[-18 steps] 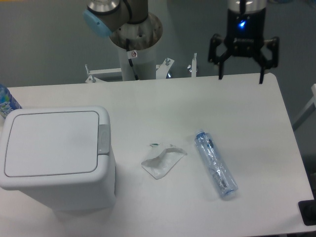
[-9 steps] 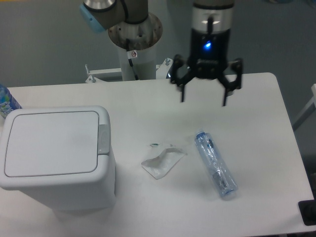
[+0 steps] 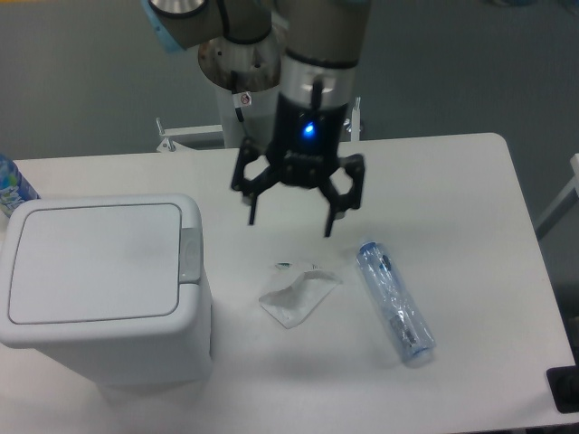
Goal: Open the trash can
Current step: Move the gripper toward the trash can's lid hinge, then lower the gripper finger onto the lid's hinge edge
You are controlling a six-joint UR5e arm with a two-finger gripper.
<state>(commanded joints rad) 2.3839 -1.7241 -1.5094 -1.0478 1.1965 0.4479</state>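
The gripper (image 3: 290,224) has travelled leftward across the table (image 3: 470,181) over the last second, from the far right corner to a position above the table's middle, and it now hangs with its fingers spread wide and nothing between them. Its blue indicator light is lit. It is clear of every object: a crumpled clear wrapper (image 3: 297,295) lies just below and in front of it, and a clear plastic bottle (image 3: 394,301) lies on its side further to the camera's right, both untouched and in the same places as before.

The trash can (image 3: 104,285) stands at the camera's left edge of the table, its flat lid (image 3: 95,261) fully down. The grey push-button tab (image 3: 191,255) sits on the lid's edge facing the gripper, with a clear gap of bare table between them.

Assessment: the sideways travel has closed most of the distance to the can. The task is not yet begun in effect; no contact with tab or lid has occurred. The next move would likely bring a fingertip over the tab and press down.
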